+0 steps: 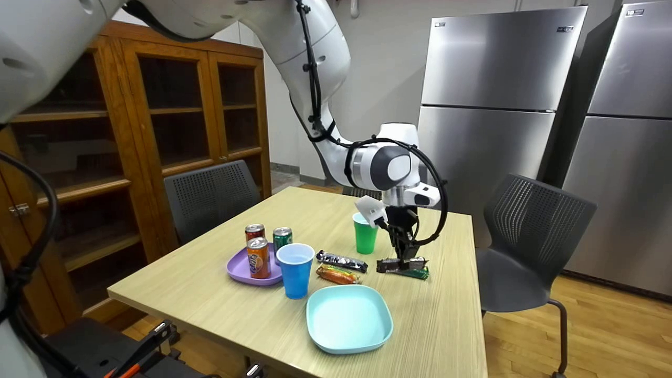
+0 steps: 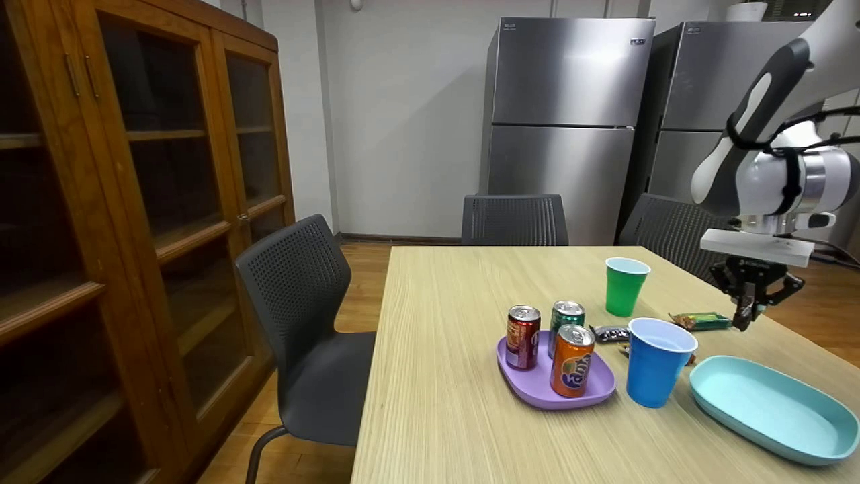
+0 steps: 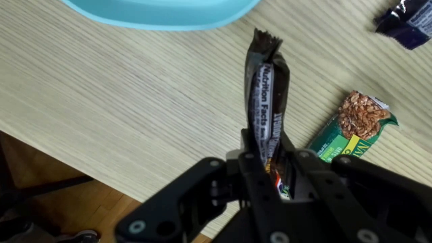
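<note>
Ana: What have the fingers got hold of?

Ben: A brown snack bar. The gripper is clamped on it, and one end pokes out ahead, with "Nutrition Facts" readable in the wrist view.

Ana: So where exactly is that bar?

Ben: Between the fingers, over the table. Its underside doesn't touch the surface.

Ana: What's nearest to it?

Ben: A green granola bar, lying on the table just beside the gripper. A bit farther off, in an exterior view, a black bar and an orange bar lie close together.

Ana: And the cups?

Ben: Both stand upright: the green cup near the bars, the blue cup between the purple plate and the light blue plate.

Ana: What's on the purple one?

Ben: Three drink cans, all upright: a red can, a green can and an orange can.

Ana: Anything beyond the table?

Ben: Gray chairs around it, a wooden cabinet with glass doors, and two steel fridges, all showing in both exterior views.
</note>
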Tool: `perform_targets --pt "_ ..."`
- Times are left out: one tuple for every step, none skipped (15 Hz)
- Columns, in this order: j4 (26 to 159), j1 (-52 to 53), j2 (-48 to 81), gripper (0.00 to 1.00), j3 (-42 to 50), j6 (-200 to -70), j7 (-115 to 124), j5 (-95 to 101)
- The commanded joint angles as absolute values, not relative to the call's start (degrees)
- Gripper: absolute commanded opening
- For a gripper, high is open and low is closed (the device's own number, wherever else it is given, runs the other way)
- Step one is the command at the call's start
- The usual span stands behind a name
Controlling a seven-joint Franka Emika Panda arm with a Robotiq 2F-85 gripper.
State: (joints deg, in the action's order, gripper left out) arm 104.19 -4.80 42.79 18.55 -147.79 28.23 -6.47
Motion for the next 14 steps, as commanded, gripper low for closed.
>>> perform_targets --pt "114.8 -3.2 34.0 0.04 19.0 -149.2 25.6 -3.9" --pt "116.7 -2.7 32.7 0.04 19.3 -149.6 25.5 -3.1" --pt "119.0 -2.0 31.2 0.04 19.5 -150.6 25.7 -2.0" --pt "121.1 -1.2 29.8 0.04 19.8 -151.2 26.1 -0.8" --pt "122.9 -0.4 28.8 0.04 20.2 -151.7 26.6 0.5" --pt "124.7 0.4 27.7 0.04 20.5 -151.8 27.0 1.8" --pt "126.6 1.6 26.8 0.04 21.1 -152.5 27.7 3.3" --pt "128.3 2.5 25.9 0.04 21.5 -152.7 28.4 4.6" --pt "129.9 3.6 25.1 0.04 22.1 -153.0 29.1 5.9" --pt "131.3 4.7 24.6 0.04 22.6 -153.3 30.0 7.1" --pt "132.4 5.7 24.4 0.04 23.1 -153.8 31.2 8.1" --pt "133.3 6.8 24.5 0.04 23.6 -154.2 32.7 9.0" --pt "134.1 7.7 24.6 0.04 24.0 -154.9 34.1 9.6" --pt "134.6 8.5 24.9 0.04 24.2 -155.3 35.7 9.8"
